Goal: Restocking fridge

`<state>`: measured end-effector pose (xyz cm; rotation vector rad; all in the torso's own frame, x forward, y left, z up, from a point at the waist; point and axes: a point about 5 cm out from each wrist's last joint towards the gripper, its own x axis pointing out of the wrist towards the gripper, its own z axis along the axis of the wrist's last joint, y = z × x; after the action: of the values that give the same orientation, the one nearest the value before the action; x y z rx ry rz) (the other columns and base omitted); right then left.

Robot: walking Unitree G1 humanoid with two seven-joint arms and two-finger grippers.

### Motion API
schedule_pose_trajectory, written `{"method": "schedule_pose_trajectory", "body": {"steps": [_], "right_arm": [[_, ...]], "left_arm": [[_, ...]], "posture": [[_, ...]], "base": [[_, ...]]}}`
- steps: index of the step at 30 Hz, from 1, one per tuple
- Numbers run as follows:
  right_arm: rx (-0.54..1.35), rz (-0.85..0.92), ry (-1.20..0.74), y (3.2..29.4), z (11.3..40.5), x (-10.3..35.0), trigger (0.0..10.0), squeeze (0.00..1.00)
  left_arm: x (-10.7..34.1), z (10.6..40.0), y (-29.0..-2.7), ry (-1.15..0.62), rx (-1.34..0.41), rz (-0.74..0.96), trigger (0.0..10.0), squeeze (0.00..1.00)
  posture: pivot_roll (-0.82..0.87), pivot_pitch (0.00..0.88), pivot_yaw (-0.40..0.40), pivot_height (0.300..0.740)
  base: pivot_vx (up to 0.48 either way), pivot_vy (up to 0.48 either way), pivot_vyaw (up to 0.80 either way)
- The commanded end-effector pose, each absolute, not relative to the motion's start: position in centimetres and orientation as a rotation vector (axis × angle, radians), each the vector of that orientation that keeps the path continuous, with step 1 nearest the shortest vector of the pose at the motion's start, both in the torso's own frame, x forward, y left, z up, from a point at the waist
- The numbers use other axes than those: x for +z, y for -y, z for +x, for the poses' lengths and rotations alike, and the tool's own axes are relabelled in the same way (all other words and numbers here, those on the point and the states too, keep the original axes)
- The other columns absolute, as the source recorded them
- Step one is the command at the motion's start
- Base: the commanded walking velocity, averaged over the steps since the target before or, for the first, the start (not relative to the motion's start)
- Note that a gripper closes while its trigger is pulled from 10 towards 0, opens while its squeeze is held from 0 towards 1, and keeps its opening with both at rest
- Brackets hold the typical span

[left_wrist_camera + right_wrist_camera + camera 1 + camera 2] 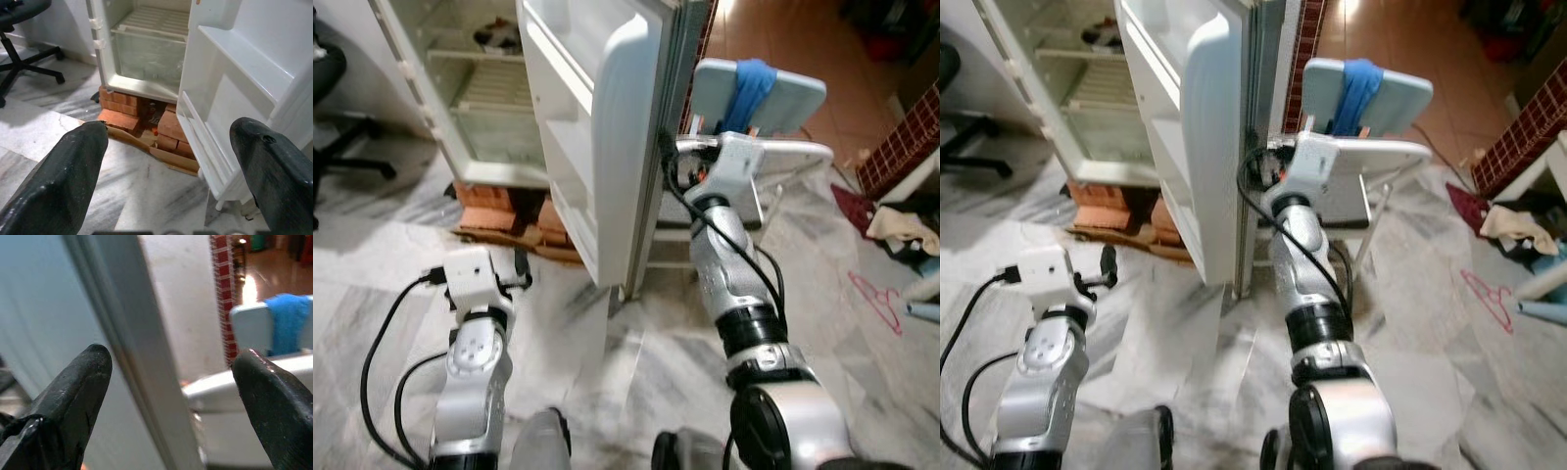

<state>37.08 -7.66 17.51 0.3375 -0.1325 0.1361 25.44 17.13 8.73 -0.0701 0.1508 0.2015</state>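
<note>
The white fridge stands open on red bricks, its white door swung wide. The right gripper, fingers spread and holding nothing, straddles the door's outer edge. The left gripper hangs low, fingers wide, empty, facing the door shelves. Risk: a push could slip off the edge, or rock the fridge on those bricks.

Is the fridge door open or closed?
Open. The door swings out, showing its bare shelves and the inside of the fridge. The right gripper is at the door's edge.
</note>
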Motion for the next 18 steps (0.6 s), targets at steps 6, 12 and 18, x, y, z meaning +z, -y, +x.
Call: {"method": "schedule_pose_trajectory", "body": {"steps": [6, 12, 18], "right_arm": [[0.422, 0.561, 0.134, 1.6, 36.8, 20.0, 10.0, 0.0], [1.024, 0.83, 0.154, -4.0, 30.8, 22.5, 10.0, 0.0], [1.137, 0.842, 0.125, -3.4, 29.4, 21.3, 10.0, 0.0]], "left_arm": [[8.6, 25.0, -17.5, -0.149, 0.223, -0.072, 10.0, 0.0], [8.8, 25.3, -17.2, -0.134, 0.216, -0.075, 10.0, 0.0], [8.9, 25.5, -17.3, -0.128, 0.216, -0.074, 10.0, 0.0]], "posture": [[0.15, 0.111, -0.073, 0.74], [0.15, 0.092, -0.081, 0.74], [0.15, 0.089, -0.076, 0.74]], "base": [[0.0, 0.0, 0.0], [0.0, 0.0, 0.0], [0.0, 0.0, 0.0]]}}
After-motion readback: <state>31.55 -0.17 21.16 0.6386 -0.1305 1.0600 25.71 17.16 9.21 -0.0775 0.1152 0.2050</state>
